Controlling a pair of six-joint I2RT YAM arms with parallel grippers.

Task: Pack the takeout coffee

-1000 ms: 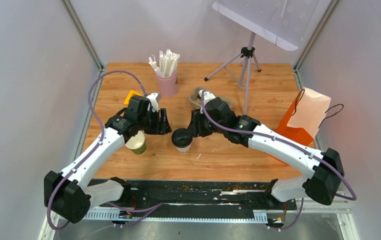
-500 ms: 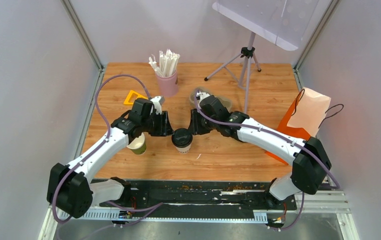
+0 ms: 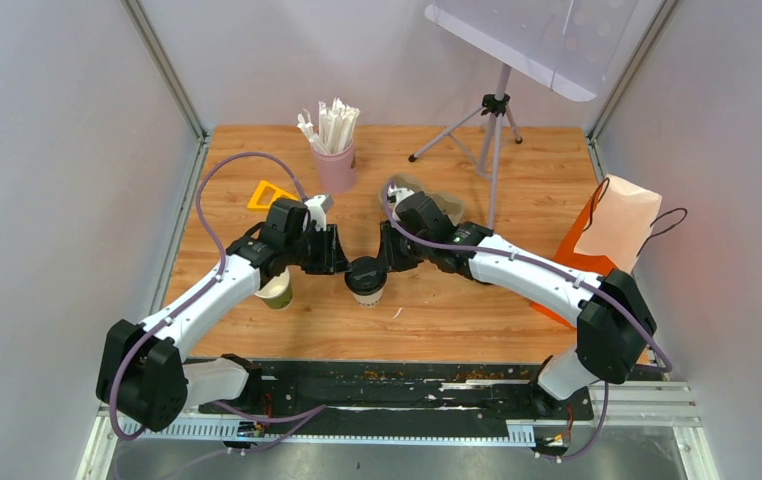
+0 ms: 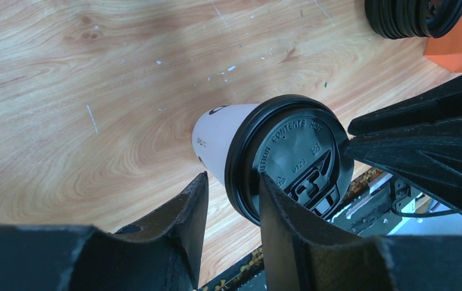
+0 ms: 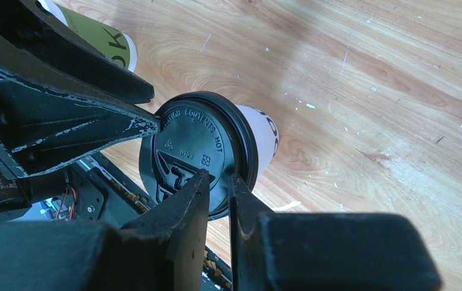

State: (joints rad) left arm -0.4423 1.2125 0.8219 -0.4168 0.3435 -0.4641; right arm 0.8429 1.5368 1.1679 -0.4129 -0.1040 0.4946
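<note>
The whitish cup [image 3: 365, 281] with a black lid stands near the table's front middle. It also shows in the left wrist view [image 4: 216, 142] and the right wrist view [image 5: 265, 136]. My left gripper [image 3: 335, 252] is open at the lid's left edge; in the left wrist view [image 4: 232, 176] one fingertip lies over the lid and the other beside the cup wall. My right gripper [image 3: 385, 254] is shut, its tips [image 5: 219, 174] over the lid's top on the right side. The olive-green cup [image 3: 276, 290] stands under my left arm, its top pale with no lid seen.
A pink cup of white sticks [image 3: 335, 160] stands at the back. A yellow triangle [image 3: 269, 192] lies at the left. An orange paper bag [image 3: 607, 245] stands at the right edge. A tripod [image 3: 492, 130] is at the back right. A stack of black lids [image 4: 413, 15] lies beyond the cup.
Both grippers have closed in on the whitish cup's lid, the left moving right and the right moving left. The cup has stayed in place.
</note>
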